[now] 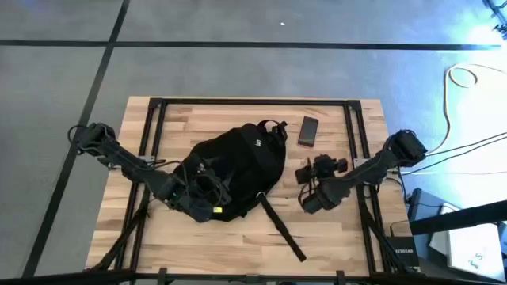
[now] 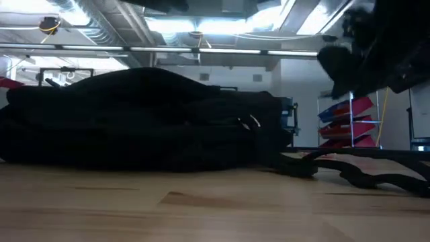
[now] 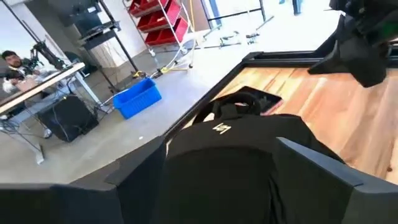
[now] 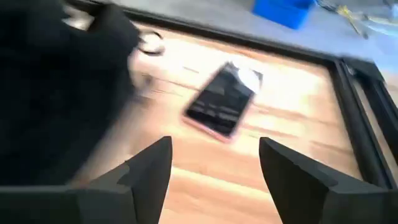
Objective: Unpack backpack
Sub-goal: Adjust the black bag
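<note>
Backpack lies flat mid-table, handle loop toward the far edge, one strap trailing toward the near right. Left gripper sits over the backpack's near-left end, fingers spread wide with the black fabric between them; whether they grip it cannot be told. Right gripper hovers just right of the backpack, fingers parted and holding nothing, with a dark phone lying flat on the wood beyond it toward the far edge.
</note>
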Action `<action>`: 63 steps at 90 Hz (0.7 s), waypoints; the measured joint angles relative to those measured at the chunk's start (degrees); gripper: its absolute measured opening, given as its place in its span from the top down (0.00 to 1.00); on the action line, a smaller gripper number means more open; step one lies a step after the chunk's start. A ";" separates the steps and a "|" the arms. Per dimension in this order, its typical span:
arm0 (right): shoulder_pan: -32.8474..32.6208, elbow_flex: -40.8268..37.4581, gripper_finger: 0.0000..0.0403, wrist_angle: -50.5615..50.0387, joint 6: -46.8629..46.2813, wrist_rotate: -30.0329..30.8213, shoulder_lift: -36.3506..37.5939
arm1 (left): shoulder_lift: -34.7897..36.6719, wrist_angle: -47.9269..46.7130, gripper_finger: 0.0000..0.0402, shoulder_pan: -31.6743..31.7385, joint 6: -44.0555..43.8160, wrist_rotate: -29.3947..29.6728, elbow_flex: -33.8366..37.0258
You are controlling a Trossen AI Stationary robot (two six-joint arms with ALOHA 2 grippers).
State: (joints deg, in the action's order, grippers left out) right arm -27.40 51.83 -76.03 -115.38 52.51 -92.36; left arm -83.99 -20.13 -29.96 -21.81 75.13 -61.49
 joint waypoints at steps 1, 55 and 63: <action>0.34 -0.28 0.45 0.39 0.19 -0.42 0.12 | 0.00 -0.02 0.30 0.07 0.06 0.00 0.00; 15.19 -2.49 0.45 27.57 41.38 -9.08 1.41 | -13.38 -17.40 0.30 1.25 8.82 -10.67 0.11; 15.17 -2.49 0.45 29.31 43.40 -8.78 1.41 | -15.05 -21.81 0.30 1.25 3.24 -6.70 0.13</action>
State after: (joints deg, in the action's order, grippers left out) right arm -12.23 49.34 -46.72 -71.98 43.72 -90.96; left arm -99.03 -41.94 -28.71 -18.57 68.43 -61.36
